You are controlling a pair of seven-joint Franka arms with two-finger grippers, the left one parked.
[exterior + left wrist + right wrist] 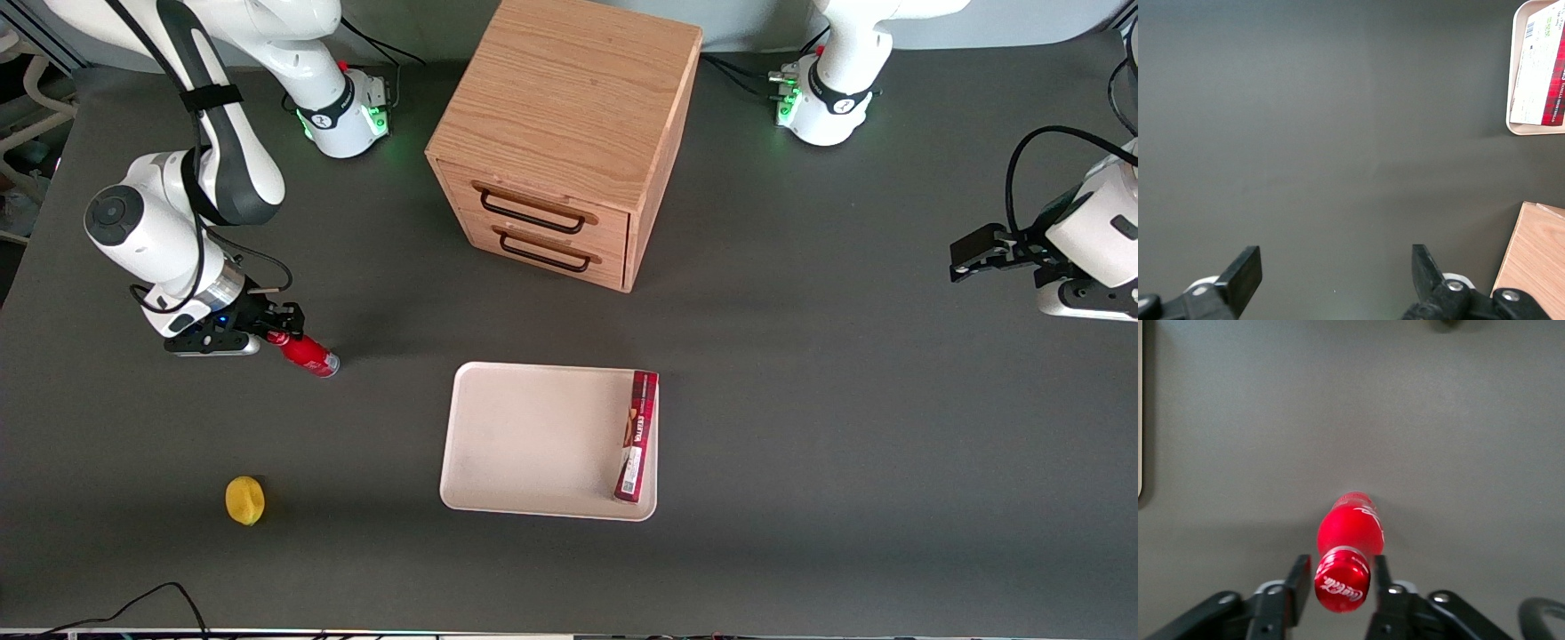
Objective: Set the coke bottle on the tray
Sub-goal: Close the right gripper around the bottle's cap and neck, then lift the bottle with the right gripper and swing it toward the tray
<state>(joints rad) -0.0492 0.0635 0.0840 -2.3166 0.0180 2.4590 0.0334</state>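
The coke bottle is small and bright red with a silvery base. It stands upright on the dark table, its red cap toward my gripper. My right gripper is well above the table at the bottle's cap end. In the right wrist view the gripper is open, with one finger on each side of the cap of the bottle and a thin gap on both sides. The cream-white tray lies nearer the front camera than the bottle, toward the parked arm's end. Its rim shows in the right wrist view.
A long dark-red box lies in the tray along one short rim. A wooden drawer cabinet stands farther from the camera than the tray. A yellow lemon lies nearer the camera than the bottle.
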